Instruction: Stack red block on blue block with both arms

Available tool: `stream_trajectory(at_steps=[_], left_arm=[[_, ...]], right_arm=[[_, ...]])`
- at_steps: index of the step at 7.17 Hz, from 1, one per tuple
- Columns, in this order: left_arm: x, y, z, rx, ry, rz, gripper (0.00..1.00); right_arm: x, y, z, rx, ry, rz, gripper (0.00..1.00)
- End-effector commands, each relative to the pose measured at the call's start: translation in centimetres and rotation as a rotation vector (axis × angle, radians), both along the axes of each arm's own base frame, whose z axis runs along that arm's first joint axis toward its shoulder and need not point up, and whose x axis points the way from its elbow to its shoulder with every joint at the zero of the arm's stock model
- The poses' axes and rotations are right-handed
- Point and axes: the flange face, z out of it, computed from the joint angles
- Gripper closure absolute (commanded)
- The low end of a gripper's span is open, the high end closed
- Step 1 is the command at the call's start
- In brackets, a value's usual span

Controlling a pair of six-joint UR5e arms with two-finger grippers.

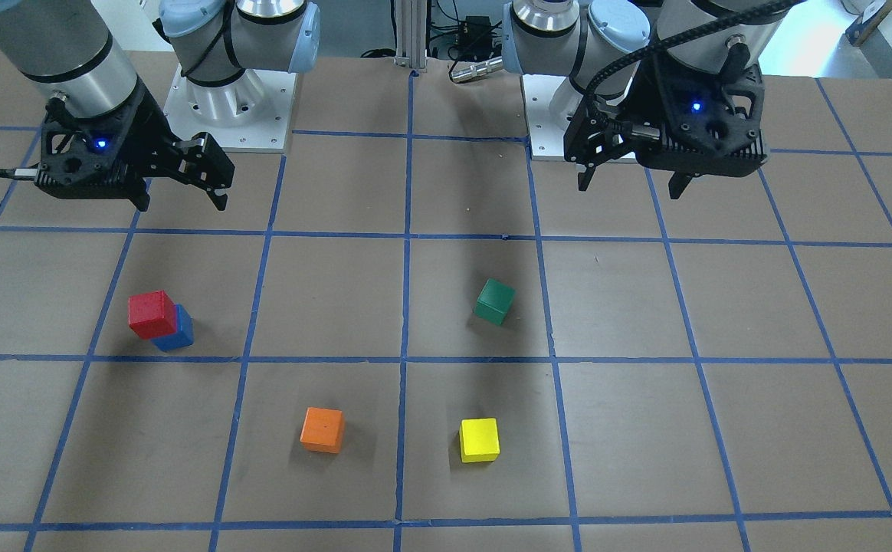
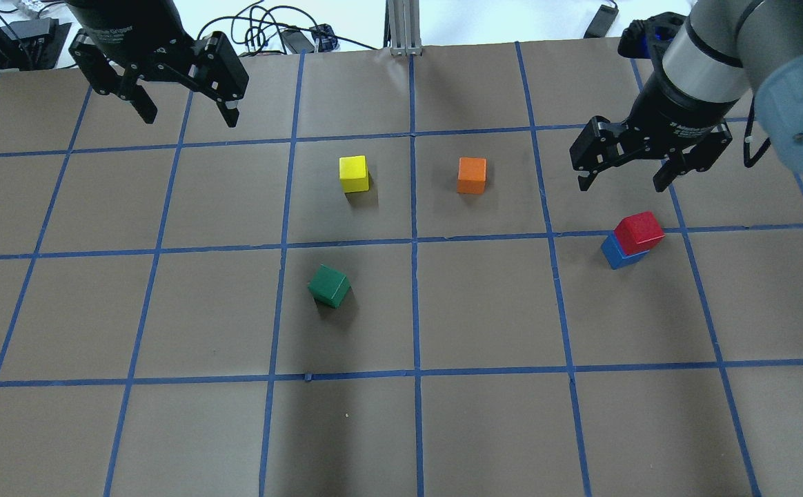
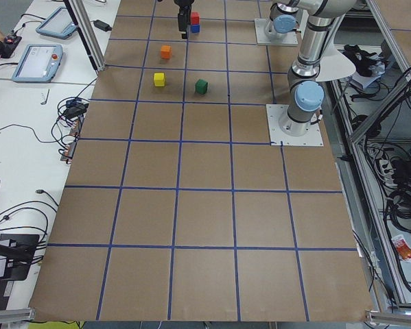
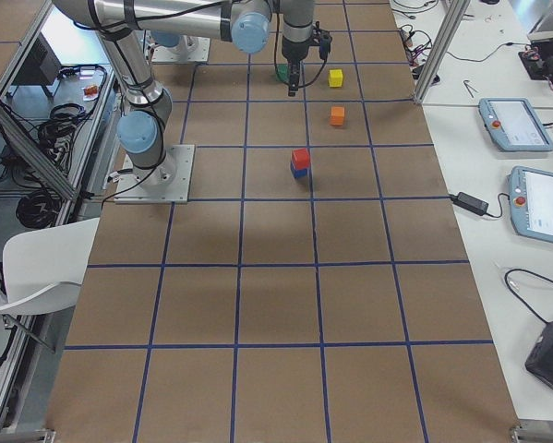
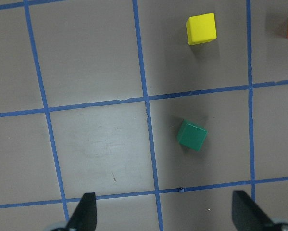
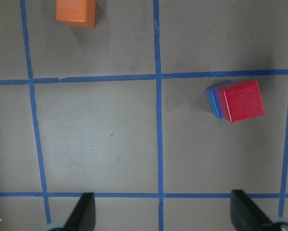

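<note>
— Grippers first: how is the right gripper (image 2: 621,185) being held?

— It is being held wide open, raised above the table (image 2: 167,428) with its fingers pointing down. Nothing is being gripped between them.

— And the left gripper (image 2: 189,117)?

— That one is likewise being held wide open and empty. It is being held high over the robot's left side of the table, well apart from the stack.

— Where is the red block being seen?

— The red block (image 2: 639,230) is being carried on top of the blue block (image 2: 615,255), on the robot's right side of the table. The two are not being shown squarely aligned. In the right wrist view the red block is being seen shifted to one side, so a strip of the blue block is being left uncovered.

— Is the stack being touched by either gripper?

— No. In the right wrist view it is being shown off to the upper right, clear of both fingertips.

— What else is being shown on the table?

— A green block (image 2: 329,286), a yellow block (image 2: 354,173) and an orange block (image 2: 472,174) are being seen near the middle, each apart from the others. The green block is being shown turned at an angle to the blue tape lines (image 2: 414,310). Of the three, the orange block is being seen nearest the stack, though well apart from it.
</note>
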Motion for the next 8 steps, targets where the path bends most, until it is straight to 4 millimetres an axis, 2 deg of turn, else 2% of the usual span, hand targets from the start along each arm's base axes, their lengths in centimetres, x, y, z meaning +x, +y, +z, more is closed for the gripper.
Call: stream_trajectory(at_steps=[1,2,3,4,8], left_arm=[[0.0,0.0,0.1,-0.002,0.0,0.0,0.0],[-0.1,0.1,0.1,-0.002,0.002,-0.002,0.0],[0.0,0.1,0.1,-0.002,0.0,0.0,0.0],[0.0,-0.1,-0.1,0.001,-0.002,-0.002,0.0],[0.0,0.0,0.1,-0.002,0.0,0.0,0.0]], right_arm=[[1.3,0.6,0.0,0.012,0.021,-0.042,0.0],[1.8,1.0,-0.1,0.011,0.087,-0.019,0.0],[2.8,1.0,0.2,-0.003,0.082,-0.012,0.0],[2.9,1.1,0.3,-0.001,0.082,-0.068,0.0],[3.0,1.1,0.5,-0.007,0.081,-0.068,0.0]])
